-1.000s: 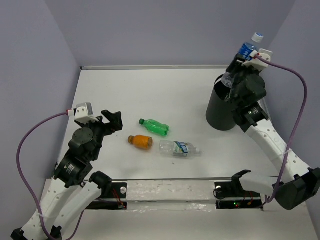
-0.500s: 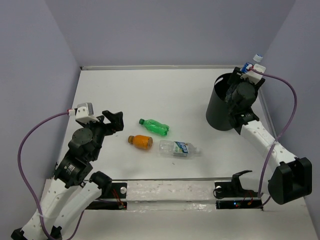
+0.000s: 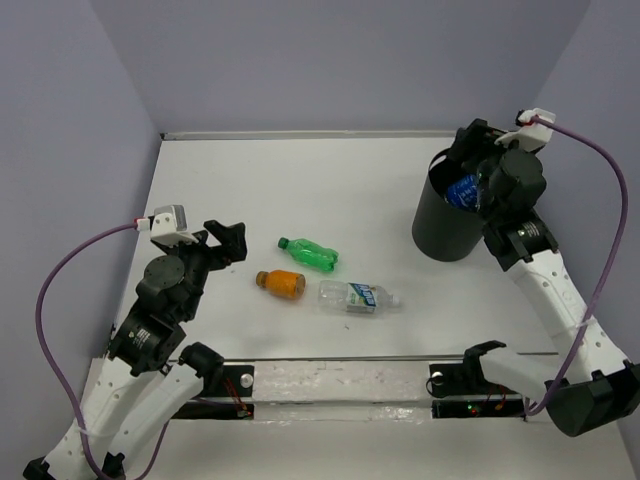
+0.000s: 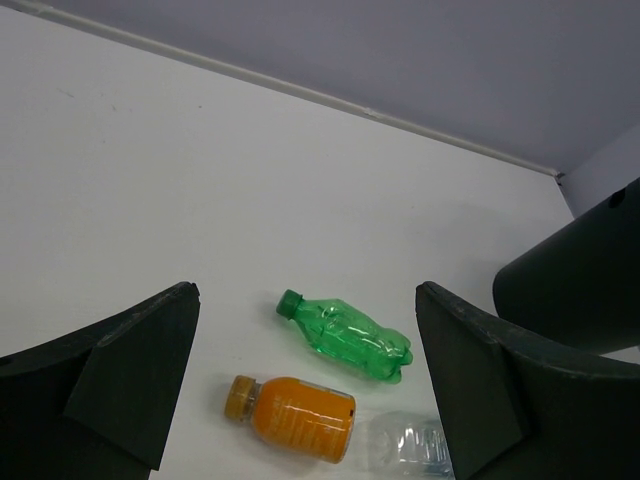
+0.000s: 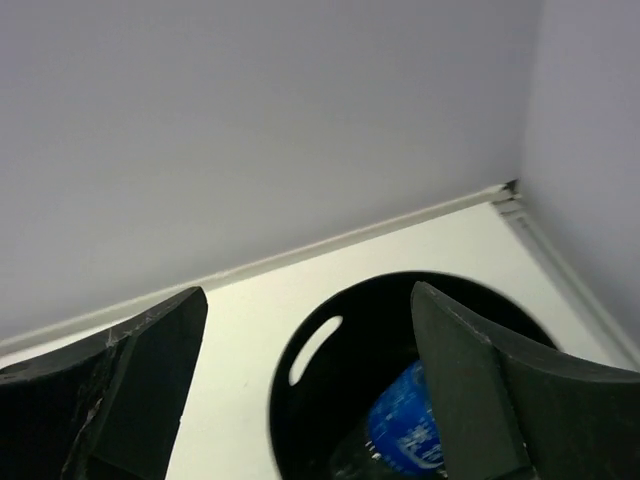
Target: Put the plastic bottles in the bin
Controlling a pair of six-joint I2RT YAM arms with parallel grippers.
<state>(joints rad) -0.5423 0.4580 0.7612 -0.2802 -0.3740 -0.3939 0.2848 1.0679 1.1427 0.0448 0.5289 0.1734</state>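
The black bin (image 3: 443,222) stands at the back right. A clear bottle with a blue label (image 3: 462,190) lies inside it, free of the fingers; in the right wrist view this bottle (image 5: 405,432) shows deep in the bin (image 5: 285,415). My right gripper (image 3: 468,160) hovers open over the bin's mouth (image 5: 305,300). Three bottles lie mid-table: green (image 3: 308,254), orange (image 3: 281,283), and clear with a pale label (image 3: 358,296). My left gripper (image 3: 228,245) is open and empty, left of them and off the table. Its wrist view shows the green bottle (image 4: 350,330), orange bottle (image 4: 295,415) and clear bottle (image 4: 410,447).
Lilac walls close the table at the back and both sides. A metal rail (image 3: 340,380) runs along the near edge between the arm bases. The bin (image 4: 580,285) sits close to the right wall, with a slot handle (image 5: 315,350) in its side.
The right gripper held the blue-label bottle above the bin, then opened. The bottle dropped into the bin. The left arm and the three table bottles have not moved.
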